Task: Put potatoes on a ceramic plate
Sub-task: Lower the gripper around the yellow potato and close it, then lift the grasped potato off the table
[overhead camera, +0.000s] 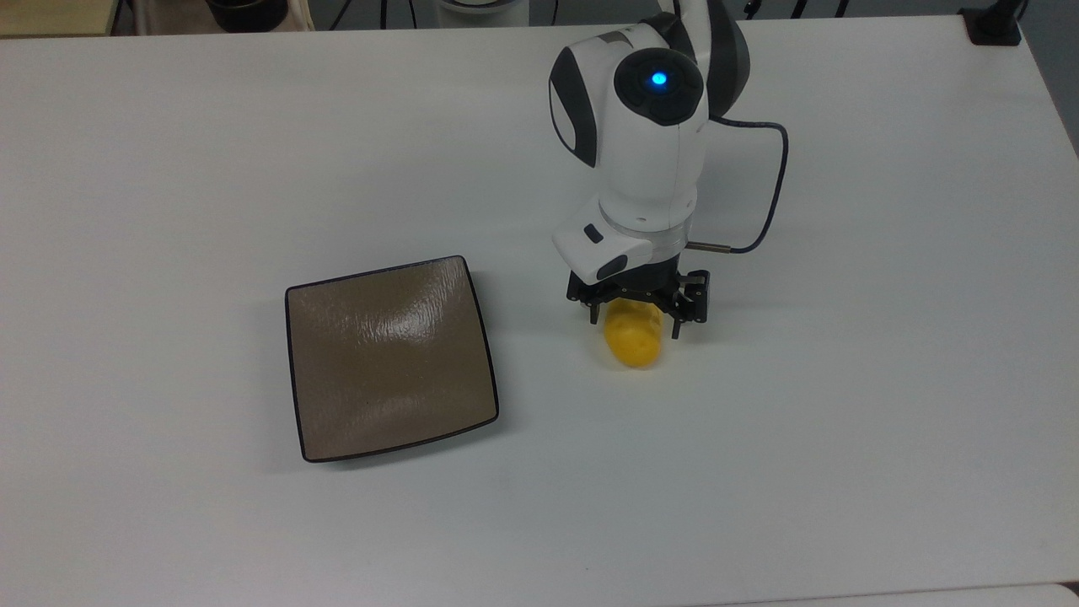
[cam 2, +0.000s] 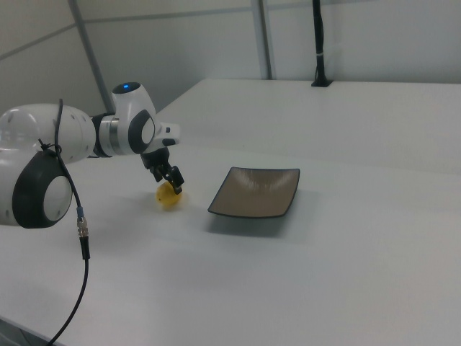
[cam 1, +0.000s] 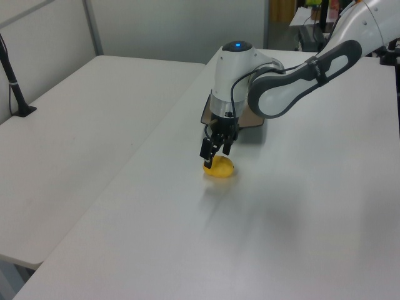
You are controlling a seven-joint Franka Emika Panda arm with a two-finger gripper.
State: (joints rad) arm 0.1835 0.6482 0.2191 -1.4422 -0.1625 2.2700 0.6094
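A small yellow potato [overhead camera: 634, 344] [cam 1: 220, 169] [cam 2: 168, 198] lies on the white table, to the right of the ceramic plate in the top view. The plate [overhead camera: 388, 358] [cam 2: 256, 191] is square, glossy and brown with a thin black rim, and nothing lies on it; in the left view the arm hides all but a part of this plate [cam 1: 254, 117]. My gripper [overhead camera: 636, 321] [cam 1: 213, 156] [cam 2: 173, 184] points down over the potato's far end. It is open, with one finger on each side of the potato, low and close to it.
A black cable [overhead camera: 774, 190] loops from the wrist on the top view's right. A black post base [overhead camera: 993, 25] stands at the table's far right corner. In the left view a second white table [cam 1: 94, 112] adjoins on the left, with a black post [cam 1: 12, 75].
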